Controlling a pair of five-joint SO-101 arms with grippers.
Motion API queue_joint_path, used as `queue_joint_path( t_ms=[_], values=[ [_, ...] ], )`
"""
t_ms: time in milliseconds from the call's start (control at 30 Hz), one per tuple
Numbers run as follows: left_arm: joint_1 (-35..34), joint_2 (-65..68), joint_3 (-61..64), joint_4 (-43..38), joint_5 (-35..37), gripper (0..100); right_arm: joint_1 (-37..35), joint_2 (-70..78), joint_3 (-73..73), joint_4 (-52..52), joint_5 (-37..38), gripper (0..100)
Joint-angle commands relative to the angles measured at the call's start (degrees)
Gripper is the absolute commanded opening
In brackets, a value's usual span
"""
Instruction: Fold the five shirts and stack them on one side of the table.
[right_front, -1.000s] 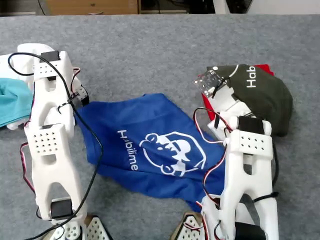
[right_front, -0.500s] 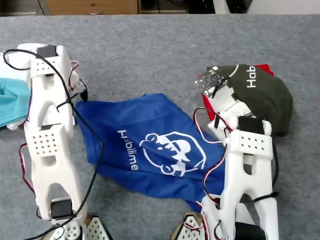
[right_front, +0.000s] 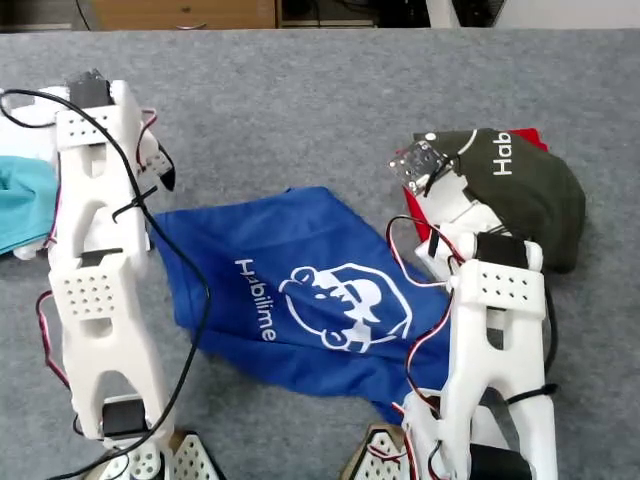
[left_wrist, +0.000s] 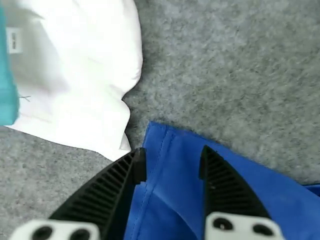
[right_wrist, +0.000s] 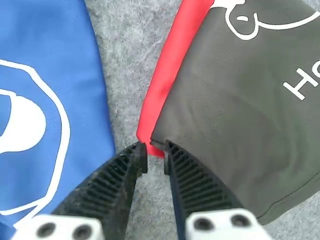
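Royal-blue shirt with a white cartoon print and white lettering (right_front: 300, 290): lying unfolded and rumpled mid-table, between the two arms, print side up. One hem corner points toward the left arm, and the opposite end runs under the right arm's white body.

Left gripper (left_wrist: 172, 160): black ribbed jaws about half open, sitting over that blue hem corner. Cloth shows in the gap between them, with nothing pinched. Just beyond the corner in the left wrist view is a crumpled white shirt (left_wrist: 75, 65), close to the blue edge, with a teal shirt (left_wrist: 6, 75) on top of it at the far side. High view puts both at the table's left edge, beside the left arm.

Right gripper (right_wrist: 155, 149): jaws drawn almost together, only a slit between the tips. The tips are at the corner of a red shirt (right_wrist: 165, 80), which lies under a folded dark olive-grey shirt with white lettering (right_wrist: 240, 100). The red sticks out as a strip along the dark shirt's edge. That pair sits on the right side of the table, apart from the blue shirt, with a strip of bare surface between them.

Everything rests on a grey felt-like table cover (right_front: 300, 110).
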Motion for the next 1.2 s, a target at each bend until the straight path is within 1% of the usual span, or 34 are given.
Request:
queue_joint_path(
  t_ms=[0, 167, 267, 433, 567, 833, 900, 1033, 1167],
  values=[
    [0.18, 1.89, -0.35, 0.62, 0.53, 18, -1.1, -0.92, 0.48, -1.23, -0.53, 7.0],
    [0.7, 5.85, -2.02, 0.62, 0.97, 18, -1.1, -0.92, 0.57, -1.23, -0.53, 7.0],
    [0.18, 7.25, -4.04, 0.62, 3.08, 18, -1.01, -0.92, 0.57, -1.23, -0.53, 7.0],
    [0.7, 8.13, -4.84, 0.62, 3.16, 18, -1.01, -0.92, 0.57, -1.23, -0.53, 7.0],
    [-0.09, 9.36, -5.01, 0.62, 8.44, 18, -1.01, -0.92, 0.57, -1.23, -0.53, 7.0],
    [0.7, 9.8, -4.57, 0.62, 8.44, 18, -1.01, -0.92, 0.57, -1.23, -0.53, 7.0],
    [0.62, 9.71, -5.01, 0.62, 8.7, 15, -1.01, -0.92, 0.57, -1.23, -0.53, 7.0],
    [0.62, 9.71, -5.01, 0.62, 8.44, 5, -1.01, -0.92, 0.57, -1.23, -0.53, 7.0],
    [0.7, 9.19, -5.1, 0.62, 8.44, 3, -0.92, -1.01, -0.04, -1.23, -0.53, 7.0]
  ],
)
